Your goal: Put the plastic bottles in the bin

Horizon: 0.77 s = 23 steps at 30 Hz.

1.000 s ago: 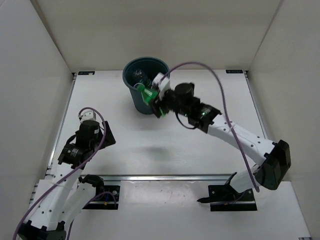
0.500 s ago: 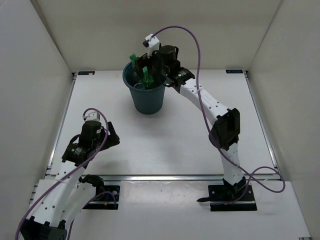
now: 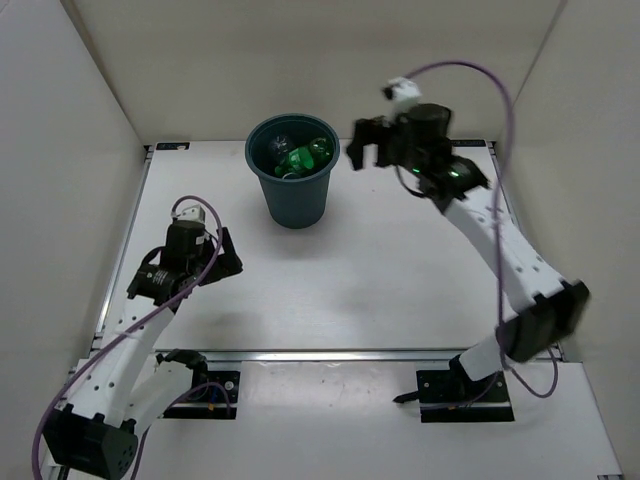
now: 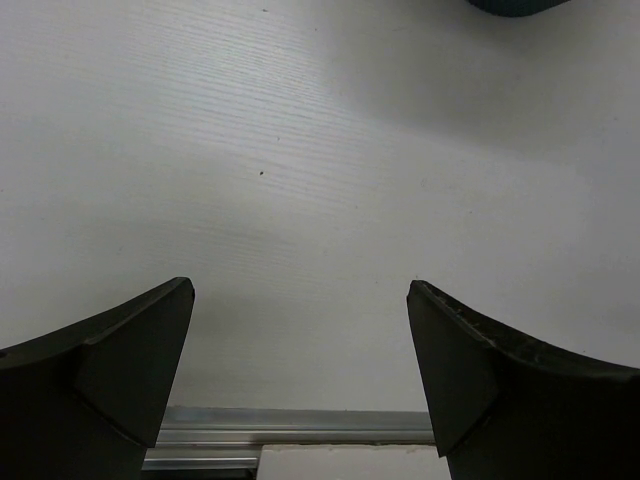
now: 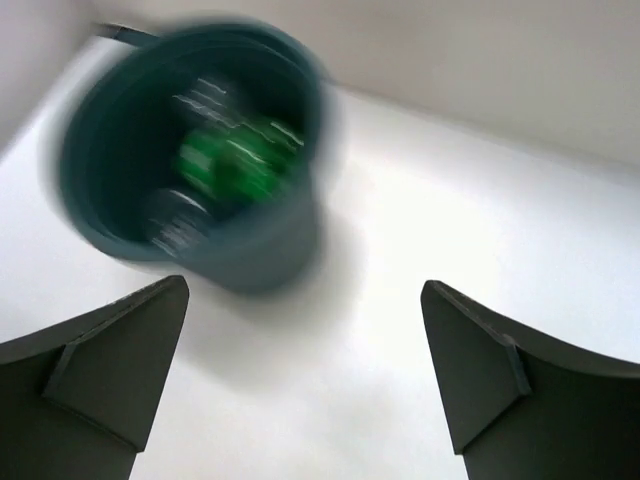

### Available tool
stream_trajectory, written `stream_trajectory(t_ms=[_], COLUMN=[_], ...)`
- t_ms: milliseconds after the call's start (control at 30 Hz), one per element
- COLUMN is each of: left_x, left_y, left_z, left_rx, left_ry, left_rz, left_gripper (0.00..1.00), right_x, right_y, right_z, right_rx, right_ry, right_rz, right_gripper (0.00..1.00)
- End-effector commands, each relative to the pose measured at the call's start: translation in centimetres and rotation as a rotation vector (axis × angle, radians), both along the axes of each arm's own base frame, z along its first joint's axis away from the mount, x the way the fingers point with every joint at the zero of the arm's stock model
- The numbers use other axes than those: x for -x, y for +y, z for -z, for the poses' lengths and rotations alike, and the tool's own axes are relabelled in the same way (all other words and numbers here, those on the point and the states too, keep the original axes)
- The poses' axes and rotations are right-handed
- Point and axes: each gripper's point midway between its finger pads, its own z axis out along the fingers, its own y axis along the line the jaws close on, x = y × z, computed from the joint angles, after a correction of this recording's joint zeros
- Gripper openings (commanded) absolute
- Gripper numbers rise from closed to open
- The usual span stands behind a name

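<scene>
- The white desk lies under both tools. In the left wrist view its bare wood-grain surface fills the gap between the fingers, with a metal rail along the near edge below the fingertips.
- The right arm reaches up and far across the desk, with a purple cable looping above it. Its tool is held high at the far end.
- The left arm is bent low on its own side, with its tool well above the desk.
- The bin, dark teal and round, stands upright on the desk. It is just to the left of the right tool and lower than it. In the right wrist view it sits ahead and to the left of the fingertips, and it is blurred. From the left tool it is well ahead, with only a sliver of teal at the top edge of the left wrist view.
- The right tool has its jaws spread wide with nothing between them. It is near the bin's rim but not over the opening.
- The left tool is also spread wide and carries nothing. Only bare desk shows between its fingers.
- The plastic bottles lie inside the bin, below and to the left of the right tool. The green bottle is the plainest to make out. Clear and dark shapes lie beside it, but how many cannot be told.
</scene>
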Motion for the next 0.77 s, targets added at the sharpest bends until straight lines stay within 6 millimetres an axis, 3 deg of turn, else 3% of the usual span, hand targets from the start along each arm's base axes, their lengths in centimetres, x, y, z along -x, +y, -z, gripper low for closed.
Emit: stream_trajectory(t_ms=[0, 33, 67, 167, 267, 367, 433, 633, 733], left_x=[-1.4, -2.0, -2.5, -4.0, -5.7, -6.4, -6.3, -4.9, -4.5], left_y=[-0.8, -0.8, -0.6, -0.3, -0.6, -0.4, 0.0, 2.5, 2.3], left_z=[-1.8, -2.0, -2.2, -2.8, -4.3, -5.0, -5.1, -5.7, -5.6], left_rx=[0.023, 0.015, -0.002, -0.002, 0.027, 0.016, 0.009, -0.048, -0.046], left_ry=[-0.017, -0.009, 0.001, 0.027, 0.009, -0.004, 0.003, -0.022, -0.023], left_rz=[0.039, 0.034, 0.026, 0.005, 0.001, -0.023, -0.03, -0.116, -0.111], left_gripper=[0.99, 0.99, 0.98, 0.99, 0.99, 0.99, 0.99, 0.99, 0.99], right_x=[3.8, 4.7, 6.3, 10.5, 14.4, 16.7, 17.6, 18.0, 17.7], right_y=[-8.7, -11.7, -14.9, -21.8, -26.1, -28.8, -29.5, -28.4, -28.6], right_z=[4.3, 6.0, 9.0, 15.2, 18.0, 19.3, 19.8, 19.3, 18.1], right_rx=[-0.058, -0.046, -0.005, 0.028, 0.002, 0.061, 0.099, 0.13, 0.078], right_ry=[0.204, 0.249, 0.349, 0.574, 0.649, 0.671, 0.703, 0.606, 0.565], right_rz=[0.2, 0.293, 0.393, 0.593, 0.712, 0.812, 0.814, 0.761, 0.739], right_gripper=[0.99, 1.0, 0.99, 0.99, 0.99, 0.99, 0.99, 0.99, 0.99])
